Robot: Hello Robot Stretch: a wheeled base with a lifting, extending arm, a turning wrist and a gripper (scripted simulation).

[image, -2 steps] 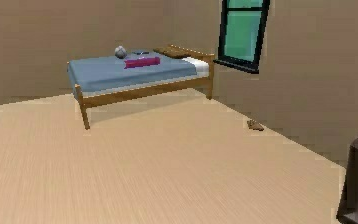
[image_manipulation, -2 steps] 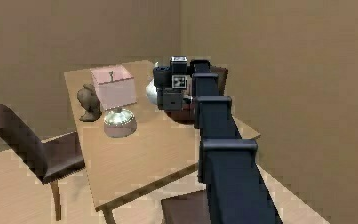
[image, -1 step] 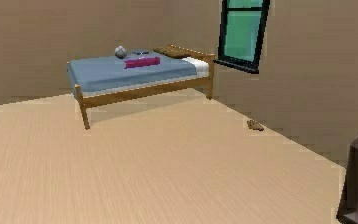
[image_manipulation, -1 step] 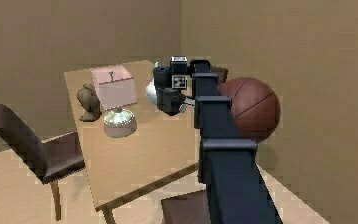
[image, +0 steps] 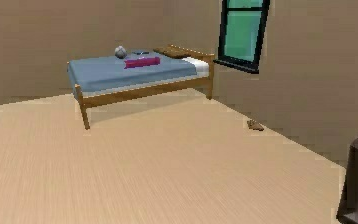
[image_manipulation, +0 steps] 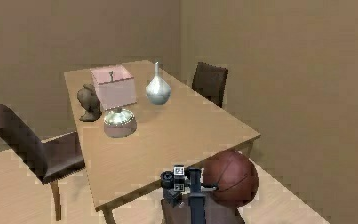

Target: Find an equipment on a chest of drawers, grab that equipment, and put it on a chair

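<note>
In the arm side view a brown basketball (image_manipulation: 231, 178) hangs at the far end of my gripper (image_manipulation: 201, 183), just off the near edge of a wooden table (image_manipulation: 187, 135) and clear of it. The gripper holds the basketball. The dark arm rises from the bottom edge, with its white marker squares beside the ball. A dark brown chair (image_manipulation: 37, 150) stands at the table's left side. A second dark chair (image_manipulation: 209, 82) stands at the table's far right side.
On the table stand a pink box (image_manipulation: 114, 88), a white vase (image_manipulation: 159, 86), a brown bust (image_manipulation: 88, 100) and a bowl (image_manipulation: 119, 122). The forward view has a wooden bed (image: 137, 75) with a blue cover, a window (image: 242, 35), a small object on the floor (image: 254, 125) and open floor.
</note>
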